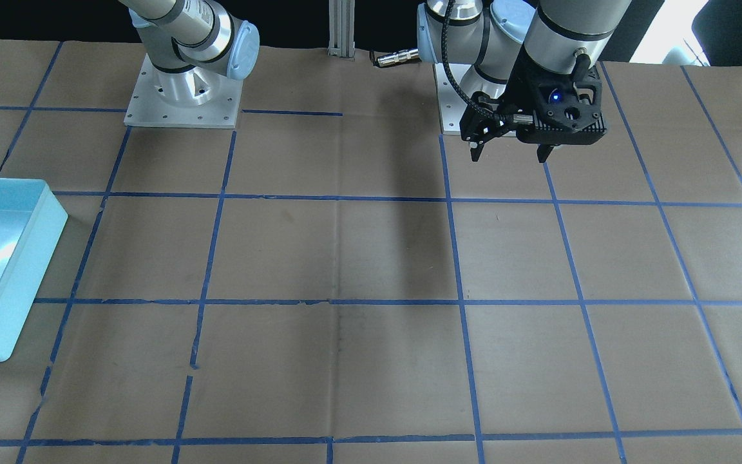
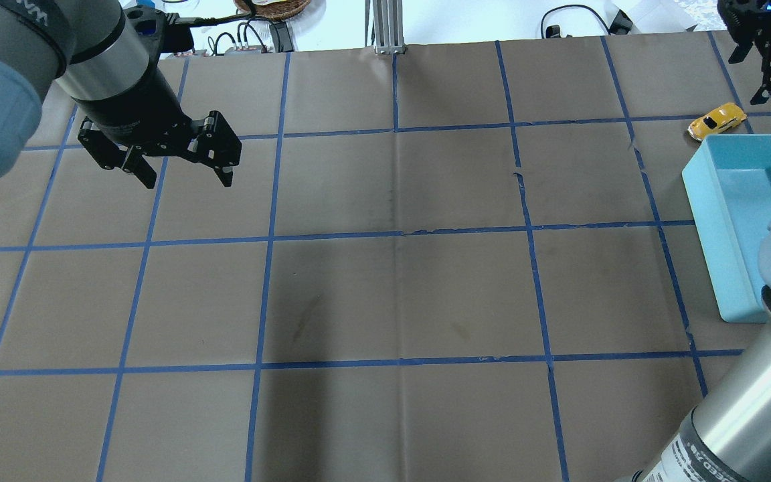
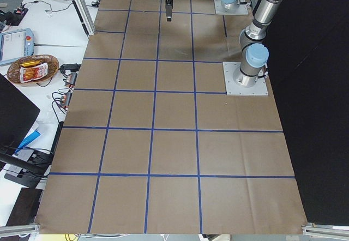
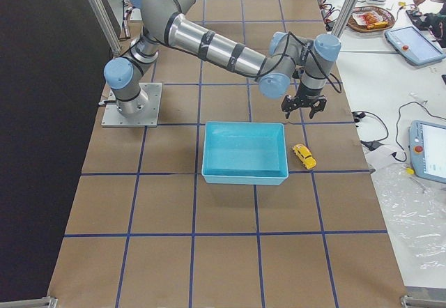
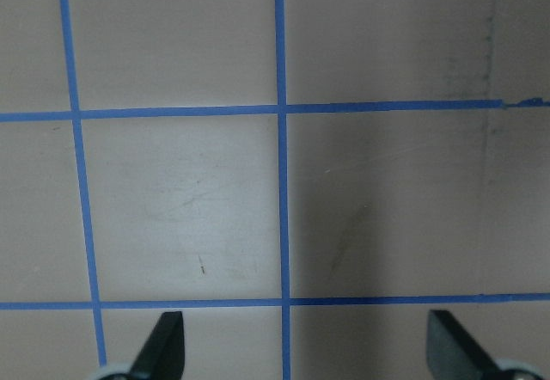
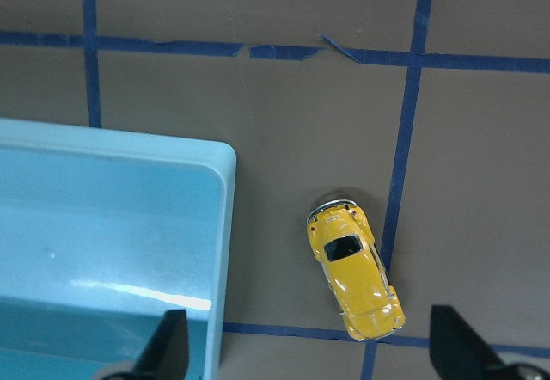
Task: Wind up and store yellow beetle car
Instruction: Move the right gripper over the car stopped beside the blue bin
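So the yellow beetle car is sitting on its wheels on the brown table. It's outside the light blue bin, just beside one of the bin's corners on the side away from the robot's base. From the right wrist camera you can see it's parked at a bit of an angle, with one end sitting on a strip of the blue tape that grids the table. There's a sliver of bare table between the car and the bin wall, so they're near each other but not touching. The right gripper hangs in the air close to the car with its jaws spread wide and gripping nothing. In its own camera the two fingertips poke in at the bottom. The car lies between them, nearer the one on that view's right, and the bin's rounded corner is off to the other side. The left gripper is well apart from all that, over the other half of the table and up off the surface. It's also released wide with nothing in it, and its wrist view is just paper and tape lines between the tips. From the side camera, the right arm stretches out from its base toward the bin and the car.
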Tool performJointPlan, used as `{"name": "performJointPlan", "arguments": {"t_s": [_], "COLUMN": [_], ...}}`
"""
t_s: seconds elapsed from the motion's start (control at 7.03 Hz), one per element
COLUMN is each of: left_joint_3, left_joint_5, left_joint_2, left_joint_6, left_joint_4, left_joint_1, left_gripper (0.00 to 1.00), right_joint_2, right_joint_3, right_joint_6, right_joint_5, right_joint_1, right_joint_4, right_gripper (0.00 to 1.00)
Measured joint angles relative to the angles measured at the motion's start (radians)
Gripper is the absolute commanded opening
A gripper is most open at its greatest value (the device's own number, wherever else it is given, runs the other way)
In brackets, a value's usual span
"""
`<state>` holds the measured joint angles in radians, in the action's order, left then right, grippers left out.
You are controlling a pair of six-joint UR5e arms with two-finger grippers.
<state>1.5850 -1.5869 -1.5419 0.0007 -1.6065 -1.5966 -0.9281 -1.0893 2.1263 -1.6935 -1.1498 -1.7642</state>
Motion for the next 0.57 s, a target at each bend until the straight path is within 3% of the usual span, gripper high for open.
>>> {"name": "performJointPlan", "arguments": {"t_s": [0.57], "left_joint_3": [-0.005], "left_joint_5": [0.013], "left_joint_2": [0.001], "left_joint_6": [0.009], "left_joint_4": [0.003], "left_joint_1": [0.002], "left_gripper": [1.0], "right_joint_2": [0.163], "right_joint_3": [0.168], "right_joint_6": [0.293], "right_joint_5": [-0.001], "right_joint_1": [0.026], "right_joint_4": [0.002], "right_gripper": [0.99]}}
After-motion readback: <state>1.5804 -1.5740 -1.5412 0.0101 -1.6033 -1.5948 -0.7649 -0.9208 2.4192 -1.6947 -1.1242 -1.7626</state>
